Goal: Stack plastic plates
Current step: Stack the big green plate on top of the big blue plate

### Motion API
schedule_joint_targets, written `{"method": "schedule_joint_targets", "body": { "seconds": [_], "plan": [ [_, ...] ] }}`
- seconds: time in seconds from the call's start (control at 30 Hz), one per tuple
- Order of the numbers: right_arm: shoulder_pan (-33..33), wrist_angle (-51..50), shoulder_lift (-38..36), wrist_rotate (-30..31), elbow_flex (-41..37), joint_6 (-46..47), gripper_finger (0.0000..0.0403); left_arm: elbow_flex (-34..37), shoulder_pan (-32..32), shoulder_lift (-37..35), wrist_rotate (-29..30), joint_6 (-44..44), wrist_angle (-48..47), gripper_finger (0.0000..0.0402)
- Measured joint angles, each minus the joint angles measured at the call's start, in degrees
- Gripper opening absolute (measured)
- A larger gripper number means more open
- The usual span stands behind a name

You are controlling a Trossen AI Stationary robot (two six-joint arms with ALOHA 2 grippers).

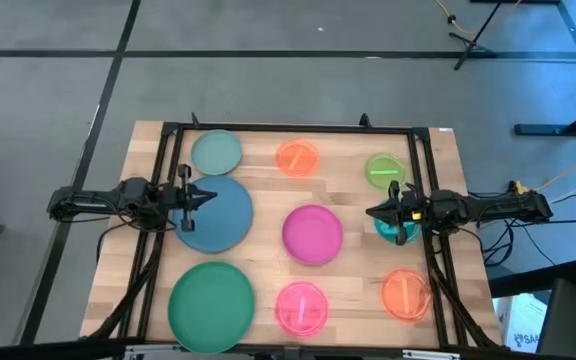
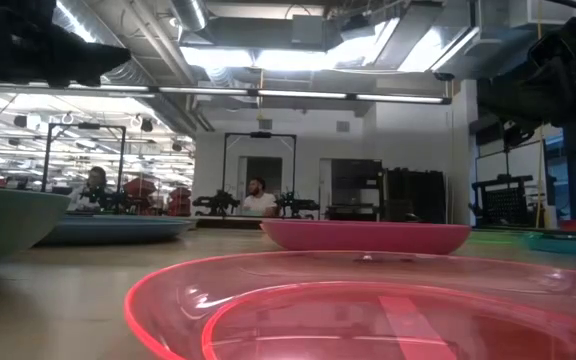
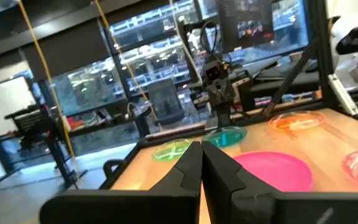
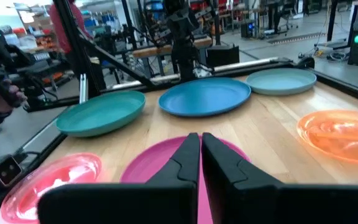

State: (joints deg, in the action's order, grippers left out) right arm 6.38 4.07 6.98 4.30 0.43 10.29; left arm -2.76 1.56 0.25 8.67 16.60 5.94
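Both your left tool [image 1: 211,195] and right tool [image 1: 371,212] hover closed and empty; descending shut could shove the blue plate [image 1: 313,234] across the desk [image 1: 353,278].

plastic plates [image 1: 313,234], nine, flat, unstacked, spread apart across table
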Motion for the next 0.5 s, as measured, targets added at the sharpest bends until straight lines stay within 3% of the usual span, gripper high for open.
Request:
{"method": "schedule_joint_targets", "body": {
  "seconds": [0.13,0.3,0.5],
  "plan": [
    [0.00,0.63,0.01,-1.27,-0.01,4.91,0.0014,0.02,0.00,0.00,-1.02,-0.77,1.88,0.0000],
    [-0.01,3.84,0.20,2.03,-0.02,10.98,0.0014,0.04,0.02,0.02,-3.86,-8.33,8.62,0.0000],
    [-0.01,13.70,5.88,8.39,-0.01,11.08,0.0014,-0.02,-0.58,2.96,1.41,-8.54,13.04,0.0000]
  ]
}}
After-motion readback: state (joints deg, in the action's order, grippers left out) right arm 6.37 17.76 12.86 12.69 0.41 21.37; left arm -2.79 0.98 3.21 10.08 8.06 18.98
